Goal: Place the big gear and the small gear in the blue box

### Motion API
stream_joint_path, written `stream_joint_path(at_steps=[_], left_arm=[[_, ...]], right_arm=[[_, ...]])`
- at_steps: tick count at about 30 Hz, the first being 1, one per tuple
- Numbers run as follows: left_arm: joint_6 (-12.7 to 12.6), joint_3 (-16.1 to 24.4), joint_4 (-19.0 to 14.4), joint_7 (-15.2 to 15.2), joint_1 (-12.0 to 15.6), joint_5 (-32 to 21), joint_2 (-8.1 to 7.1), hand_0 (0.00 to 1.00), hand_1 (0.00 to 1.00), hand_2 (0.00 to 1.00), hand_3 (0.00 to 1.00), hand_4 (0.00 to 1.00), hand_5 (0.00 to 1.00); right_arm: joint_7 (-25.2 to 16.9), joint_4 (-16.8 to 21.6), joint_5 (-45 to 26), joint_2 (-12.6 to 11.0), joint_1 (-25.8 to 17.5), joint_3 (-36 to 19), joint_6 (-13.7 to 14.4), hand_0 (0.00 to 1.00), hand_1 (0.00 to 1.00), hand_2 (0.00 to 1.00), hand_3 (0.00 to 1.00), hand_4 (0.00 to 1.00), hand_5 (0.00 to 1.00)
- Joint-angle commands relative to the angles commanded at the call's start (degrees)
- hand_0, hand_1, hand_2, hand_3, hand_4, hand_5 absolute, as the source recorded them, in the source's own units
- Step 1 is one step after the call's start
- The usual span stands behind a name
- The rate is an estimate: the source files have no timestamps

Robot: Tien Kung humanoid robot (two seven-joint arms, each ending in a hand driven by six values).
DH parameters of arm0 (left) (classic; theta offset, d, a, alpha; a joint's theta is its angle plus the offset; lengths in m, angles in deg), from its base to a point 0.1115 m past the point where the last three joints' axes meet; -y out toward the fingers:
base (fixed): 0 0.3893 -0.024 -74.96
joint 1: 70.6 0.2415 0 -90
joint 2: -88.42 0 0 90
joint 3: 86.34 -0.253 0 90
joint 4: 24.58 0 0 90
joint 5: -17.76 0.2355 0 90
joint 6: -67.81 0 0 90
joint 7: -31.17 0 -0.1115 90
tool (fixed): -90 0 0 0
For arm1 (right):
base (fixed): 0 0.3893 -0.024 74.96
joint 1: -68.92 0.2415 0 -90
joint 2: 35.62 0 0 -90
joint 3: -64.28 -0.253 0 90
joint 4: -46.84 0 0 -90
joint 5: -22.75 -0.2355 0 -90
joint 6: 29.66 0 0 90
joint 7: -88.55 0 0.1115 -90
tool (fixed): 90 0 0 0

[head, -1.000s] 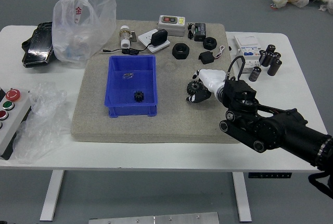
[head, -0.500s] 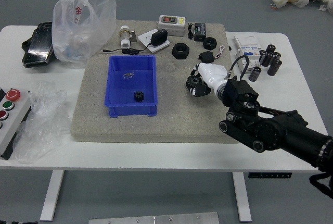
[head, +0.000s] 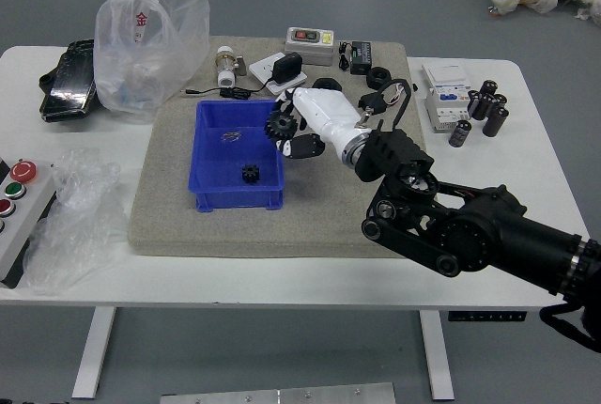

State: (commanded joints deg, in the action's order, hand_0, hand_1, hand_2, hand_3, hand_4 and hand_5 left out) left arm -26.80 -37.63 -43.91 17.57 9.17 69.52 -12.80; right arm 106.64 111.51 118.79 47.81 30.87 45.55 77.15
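My right hand (head: 299,128) is raised at the blue box's right wall, its fingers closed around the big gear (head: 280,126). In this view the black toothed gear overlaps the box's upper right edge. Inside the blue box (head: 214,199), the small gear (head: 251,174) lies on the floor near the front right. My left hand is out of view.
Behind the box are a white bottle (head: 226,67), a black adapter (head: 287,68) and a grey device (head: 310,45). A plastic bag (head: 150,47) stands at the back left. Black cylinders (head: 486,103) and a white carton (head: 448,94) stand at right.
My right hand has carried the big gear leftward from the mat's right part to the box's right edge. It picked the gear up from the mat. The small gear has not moved.
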Motion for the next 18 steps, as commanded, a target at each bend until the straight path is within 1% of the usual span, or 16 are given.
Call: stream_joint_path(at_steps=[1,2,4,7,8,13,14,18], left_arm=[[0.02,0.02,-0.01,-0.03,-0.01,0.03,0.00,0.643,0.546,0.545,0.654,0.653,0.287],[0.04,0.04,-0.02,-0.07,-0.03,0.07,-0.02,0.642,0.545,0.546,0.653,0.653,0.287],[0.07,0.07,-0.03,-0.11,-0.09,0.14,-0.05,0.642,0.545,0.546,0.653,0.653,0.287],[0.08,0.11,-0.04,-0.14,-0.11,0.20,-0.13,0.642,0.545,0.546,0.653,0.653,0.287],[0.08,0.15,-0.05,-0.19,-0.08,0.25,-0.16,0.641,0.545,0.545,0.652,0.653,0.288],[0.12,0.39,-0.11,-0.43,0.07,0.51,-0.16,0.641,0.545,0.545,0.652,0.653,0.288],[0.14,0.43,-0.11,-0.46,0.08,0.56,-0.15,0.641,0.547,0.545,0.652,0.653,0.289],[0.16,0.46,-0.11,-0.47,0.06,0.61,-0.15,0.641,0.547,0.545,0.652,0.653,0.289]], right_arm=[[-0.23,0.30,-0.05,0.49,0.35,0.83,-0.08,0.379,0.451,0.291,0.369,0.186,0.017],[-0.49,0.53,-0.11,1.15,0.78,1.96,-0.22,0.476,0.473,0.347,0.392,0.240,0.002],[-0.90,0.70,-0.46,2.03,1.31,3.68,-0.55,0.476,0.473,0.347,0.392,0.240,0.002],[-1.15,0.59,-0.68,2.60,1.75,4.86,-0.95,0.476,0.473,0.347,0.392,0.240,0.002],[-1.17,0.45,-0.52,2.69,1.86,4.98,-1.02,0.545,0.575,0.558,0.489,0.371,0.002],[-1.04,-0.16,-0.56,2.93,1.94,4.96,-1.72,0.545,0.575,0.558,0.489,0.371,0.002],[-0.93,-0.31,-0.58,2.96,1.92,4.88,-1.96,0.600,0.712,0.754,0.695,0.434,0.157],[-0.45,-0.87,-0.27,3.00,1.87,4.59,-2.46,0.600,0.712,0.754,0.695,0.434,0.157]])
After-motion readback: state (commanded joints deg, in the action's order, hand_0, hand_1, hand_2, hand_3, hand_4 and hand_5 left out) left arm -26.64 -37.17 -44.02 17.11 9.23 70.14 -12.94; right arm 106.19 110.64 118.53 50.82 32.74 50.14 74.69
